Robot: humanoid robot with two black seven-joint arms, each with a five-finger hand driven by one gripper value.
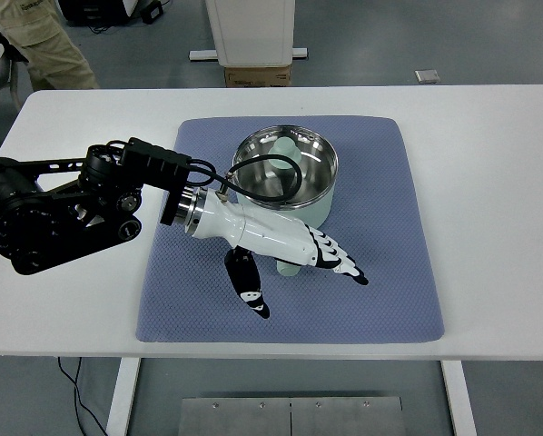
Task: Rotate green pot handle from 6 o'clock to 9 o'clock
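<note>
The green pot [285, 177] is sitting on the blue mat [380, 272], its handle [288, 267] pointing toward the near edge, roughly 6 o'clock. The left hand [294, 254] is lying over that handle, fingers spread and extended, gripping nothing. Judgement: rotation is not yet started; the whole quarter turn to 9 o'clock is remaining. No legible labels or writing are showing anywhere.
</note>
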